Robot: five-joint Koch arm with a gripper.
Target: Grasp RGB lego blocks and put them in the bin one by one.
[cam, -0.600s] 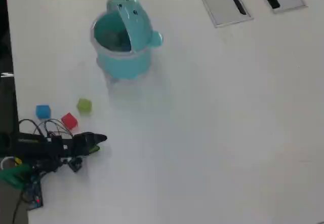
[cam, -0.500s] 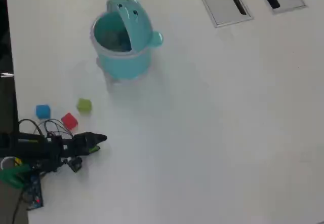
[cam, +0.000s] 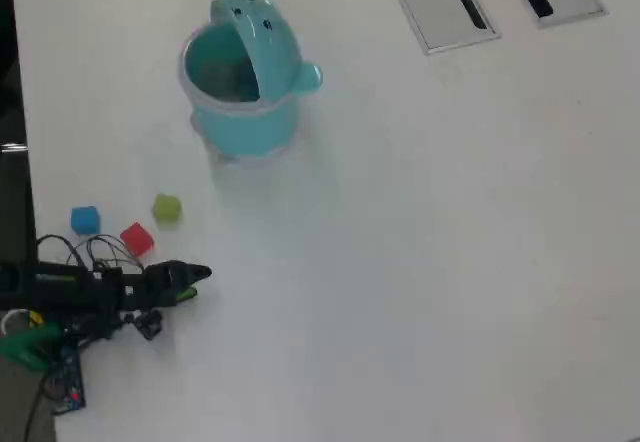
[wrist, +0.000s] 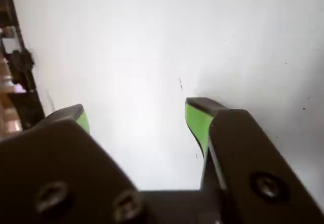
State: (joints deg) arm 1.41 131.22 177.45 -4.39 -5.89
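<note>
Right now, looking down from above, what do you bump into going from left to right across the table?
Blue block → red block → green block → gripper → teal bin → grey slotted panels.

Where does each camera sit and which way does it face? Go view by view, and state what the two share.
Wrist view: rides on the arm just behind the end effector, looking past its green-tipped jaws, which stand apart, at bare white table; no blocks or bin in sight.
Overhead view: fixed above, looking down on the table with the teal bin, lid up, the blue block, red block, green block, and the arm along the lower left.
Shared: the end effector and the white table.
</note>
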